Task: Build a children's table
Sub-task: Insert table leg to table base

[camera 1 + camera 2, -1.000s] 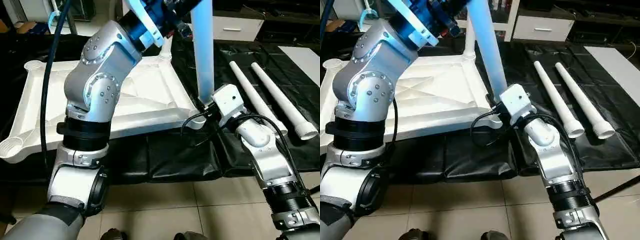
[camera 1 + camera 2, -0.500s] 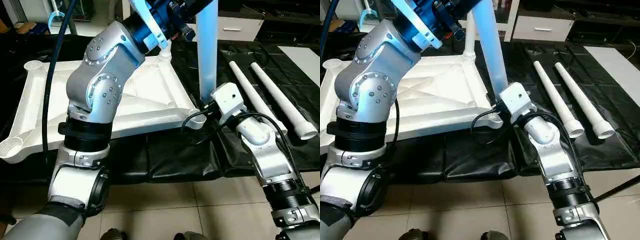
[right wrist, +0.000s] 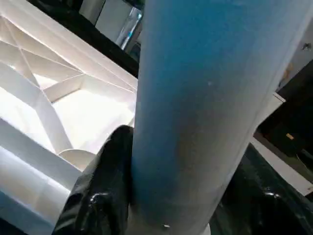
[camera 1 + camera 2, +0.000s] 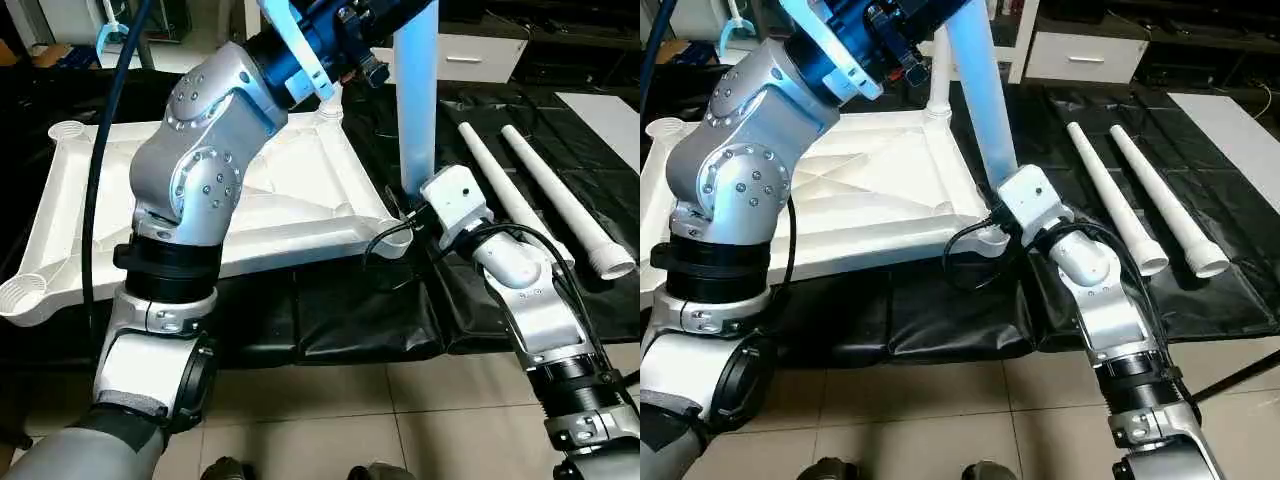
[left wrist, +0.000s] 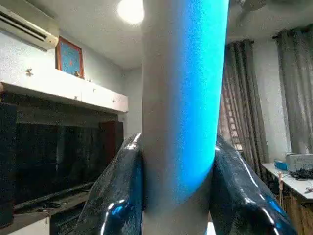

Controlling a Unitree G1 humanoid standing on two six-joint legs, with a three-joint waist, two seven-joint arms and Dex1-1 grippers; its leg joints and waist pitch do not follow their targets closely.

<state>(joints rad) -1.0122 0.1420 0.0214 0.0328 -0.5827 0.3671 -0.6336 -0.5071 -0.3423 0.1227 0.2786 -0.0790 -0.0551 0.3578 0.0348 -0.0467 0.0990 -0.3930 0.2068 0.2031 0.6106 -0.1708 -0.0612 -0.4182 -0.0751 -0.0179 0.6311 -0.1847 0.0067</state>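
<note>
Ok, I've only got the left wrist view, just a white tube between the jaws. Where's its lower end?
Observer: The leg stands upright, its lower end in the air beside the near right corner of the table top, which lies underside up.
Operator: Is the right gripper near it?
Observer: Yes, the right gripper is at the leg's base, beside that corner.
Operator: How many legs are left to fit?
Observer: Two spare legs lie side by side on the black mat, to the right of the top.

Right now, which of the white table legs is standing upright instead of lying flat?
The leg fitted at the tabletop's far right corner, and the one held in both grippers; the other two legs lie flat on the black mat.
</note>
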